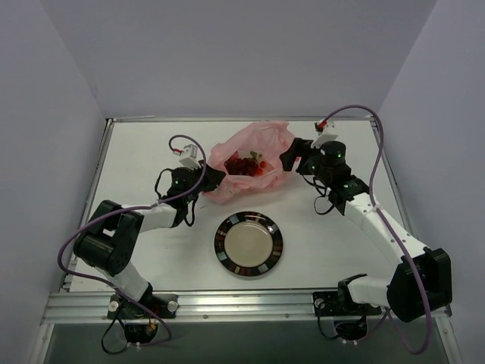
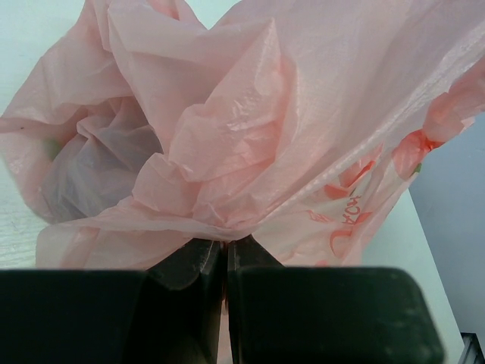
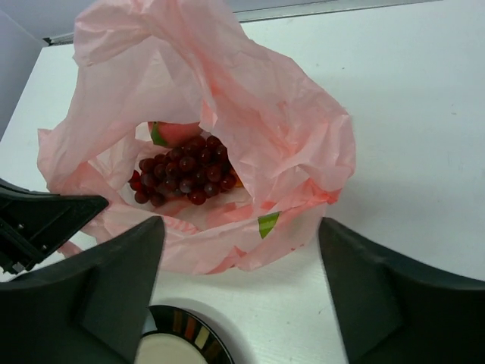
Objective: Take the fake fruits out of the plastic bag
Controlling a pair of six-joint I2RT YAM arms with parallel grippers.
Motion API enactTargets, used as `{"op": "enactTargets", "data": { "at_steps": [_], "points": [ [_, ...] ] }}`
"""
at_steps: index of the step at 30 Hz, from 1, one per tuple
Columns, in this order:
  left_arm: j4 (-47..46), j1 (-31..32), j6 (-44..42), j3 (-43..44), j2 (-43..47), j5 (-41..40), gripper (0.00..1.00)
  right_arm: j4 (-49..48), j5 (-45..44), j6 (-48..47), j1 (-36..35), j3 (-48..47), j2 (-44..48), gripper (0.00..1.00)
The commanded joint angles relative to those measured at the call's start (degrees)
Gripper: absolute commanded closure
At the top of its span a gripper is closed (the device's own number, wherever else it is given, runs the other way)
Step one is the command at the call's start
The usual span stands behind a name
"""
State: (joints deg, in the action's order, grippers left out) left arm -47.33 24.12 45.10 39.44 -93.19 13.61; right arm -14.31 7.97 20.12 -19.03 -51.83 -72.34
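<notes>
- Table (image 1: pixel 151 152): white, flat, matte top that fills most of the overhead view.
- A thin metal edge frames the table top at the back and along both sides.
- Rail (image 1: pixel 250 303): a ribbed aluminium bar across the near edge.
- Strip (image 1: pixel 250 345): dark grey-green below the rail; cannot tell if it is floor.
- Back wall (image 1: pixel 242 53): plain, pale lavender-grey, rising from the far edge.
- Left wall (image 1: pixel 38 152) and right wall (image 1: pixel 447 136): same plain colour, closing in both sides.
- Light: even and soft, with faint shadows on the table.
</notes>
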Motion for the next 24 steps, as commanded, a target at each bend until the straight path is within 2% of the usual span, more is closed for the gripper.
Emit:
{"op": "enactTargets", "data": {
  "at_steps": [1, 2, 3, 4, 5, 8, 10, 13, 16, 19, 20, 22, 23, 24],
  "points": [
    [-1.7, 0.4, -1.5, 0.4, 0.2, -1.0, 0.98, 0.1, 2.2, -2.1, -1.7, -0.9, 3.9, 0.29],
    [-1.7, 0.4, -1.7, 0.4, 0.2, -1.1, 0.98, -0.1, 2.2, -2.1, -3.9, -1.7, 4.0, 0.44],
    [-1.7, 0.4, -1.9, 0.3, 0.2, -1.0, 0.98, -0.1, 2.2, -2.1, -5.5, -2.2, 3.7, 0.67],
    [-1.6, 0.4, -2.2, 0.2, 0.3, -1.0, 0.98, -0.5, 2.4, -1.8, -7.1, -2.7, 3.3, 0.72],
    [-1.5, 0.5, -2.5, 0.1, 0.3, -1.1, 0.98, -2.5, 2.3, -1.7, -10.6, -2.9, 1.8, 0.84],
    [-1.5, 0.5, -3.0, -0.3, 0.3, -1.0, 0.98, -7.8, -1.1, 0.6, -15.1, -3.4, -3.9, 0.96],
    [-1.4, 0.5, -3.4, -0.8, 0.3, -1.0, 0.98, -10.3, -4.4, 2.3, -16.0, -4.0, -7.8, 0.98],
    [-1.3, 0.6, -4.2, -1.2, 0.0, -1.0, 0.98, -15.8, -7.0, 4.8, -17.2, -5.5, -15.9, 0.97],
    [-1.4, 0.7, -4.8, -1.7, 0.0, -1.7, 0.98, -19.6, -13.1, 6.8, -17.8, -7.0, -22.9, 0.93],
    [-1.4, 0.7, -5.2, -1.9, 0.1, -1.7, 0.98, -23.0, -17.4, 8.7, -17.5, -8.2, -28.3, 0.8],
    [-1.4, 0.7, -5.5, -1.8, 0.1, -1.7, 0.98, -24.4, -18.4, 9.0, -17.6, -8.6, -30.6, 0.68],
    [-1.3, 0.7, -5.5, -1.7, -0.2, -1.6, 0.98, -25.2, -18.9, 9.9, -17.6, -10.5, -32.9, 0.56],
    [-1.4, 0.7, -5.6, -1.6, -0.3, -1.5, 0.98, -24.7, -20.0, 10.0, -17.8, -11.1, -34.8, 0.43],
    [-1.3, 0.7, -5.5, -1.6, -0.4, -1.4, 0.98, -24.9, -20.9, 10.0, -17.8, -11.7, -35.8, 0.36]
  ]
}}
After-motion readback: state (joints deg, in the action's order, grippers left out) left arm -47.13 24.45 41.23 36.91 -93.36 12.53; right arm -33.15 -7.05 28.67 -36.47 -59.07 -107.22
